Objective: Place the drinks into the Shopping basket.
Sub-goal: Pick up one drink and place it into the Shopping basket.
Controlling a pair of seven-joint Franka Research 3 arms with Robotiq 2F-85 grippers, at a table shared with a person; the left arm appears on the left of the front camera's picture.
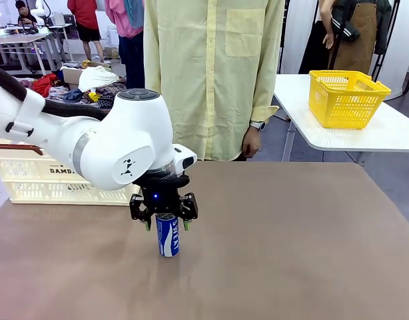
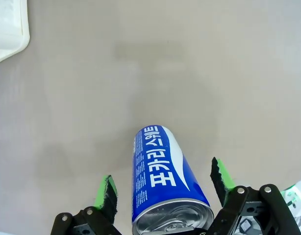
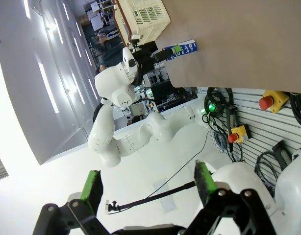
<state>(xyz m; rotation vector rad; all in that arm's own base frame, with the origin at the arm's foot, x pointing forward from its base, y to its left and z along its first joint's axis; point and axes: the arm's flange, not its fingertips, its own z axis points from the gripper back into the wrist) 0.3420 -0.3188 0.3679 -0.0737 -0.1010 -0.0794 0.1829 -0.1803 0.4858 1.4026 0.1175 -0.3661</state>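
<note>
Blue can [image 1: 168, 235] stands upright on the brown bench [image 1: 291, 240], nearer the near edge, a bit left of middle. Left tool [image 1: 164, 224] hangs right over it, released, green pads either side of the can's silver top, not clamped. In the left wrist view the can [image 2: 163, 183] sits between the two fingers [image 2: 107, 197], gaps visible on both sides; left tool [image 2: 163, 188] wide apart. Right tool [image 3: 148, 183] is off the bench, released, nothing between its fingers [image 3: 204, 178], looking across at the left arm and the can [image 3: 182, 50] far off. Shopping basket [image 1: 54, 177], cream with DAMDA print, rests at the bench's far left edge, behind the left arm, well apart from the can. Person in a pale yellow shirt [image 1: 211, 73] stands at the far edge, hand [image 1: 251, 142] hanging down. Yellow basket [image 1: 346, 98] sits on a separate white table [image 1: 391, 133] far right.
</note>
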